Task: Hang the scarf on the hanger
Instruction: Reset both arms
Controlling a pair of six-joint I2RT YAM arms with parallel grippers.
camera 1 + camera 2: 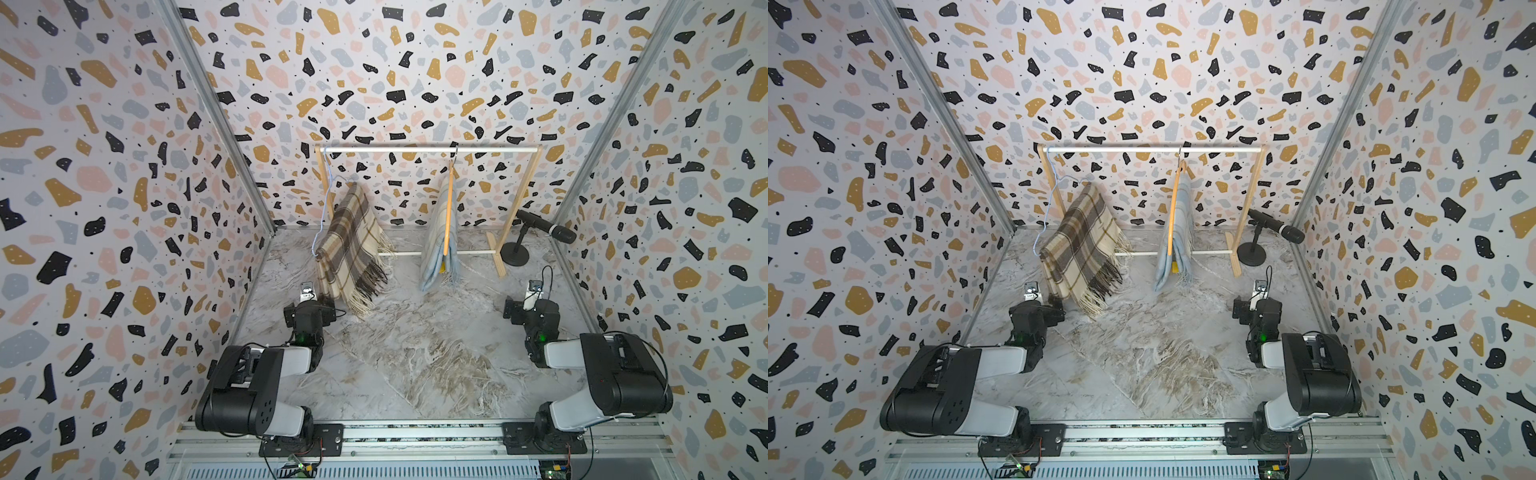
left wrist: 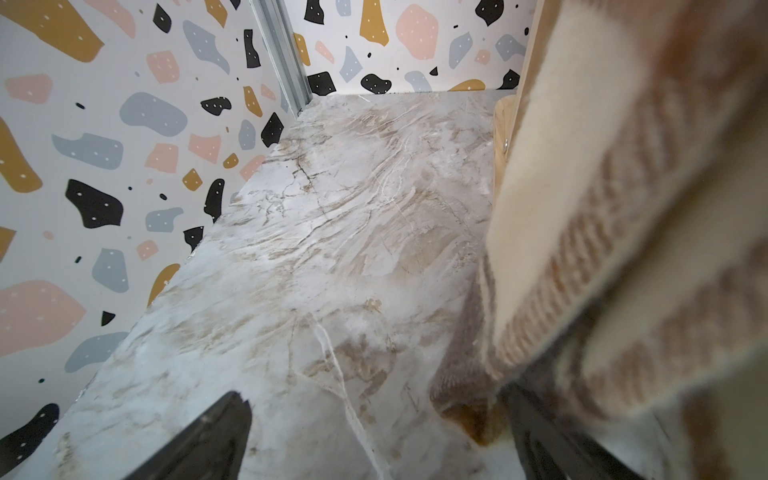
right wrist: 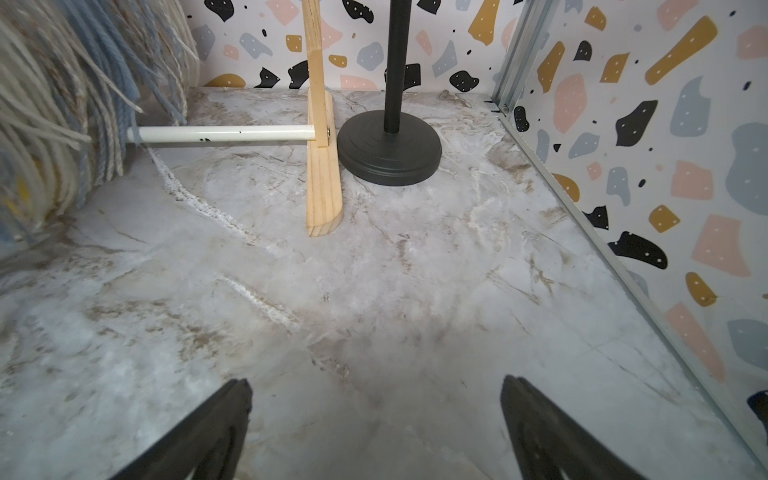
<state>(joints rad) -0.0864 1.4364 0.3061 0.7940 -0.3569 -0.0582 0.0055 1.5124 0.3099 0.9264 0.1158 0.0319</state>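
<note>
The left gripper and right gripper both stood with jaws apart, holding nothing. The plaid scarf hung draped over the tilted wire hanger on the rack rail. 1 left finger sat right beside the cloth, so a careless swing could snag it and drag it off.

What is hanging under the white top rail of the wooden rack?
Two hangers: a pale wire hanger carrying the brown plaid scarf, and a wooden hanger carrying the light blue scarf. Each scarf hides the bar it drapes over.
</note>
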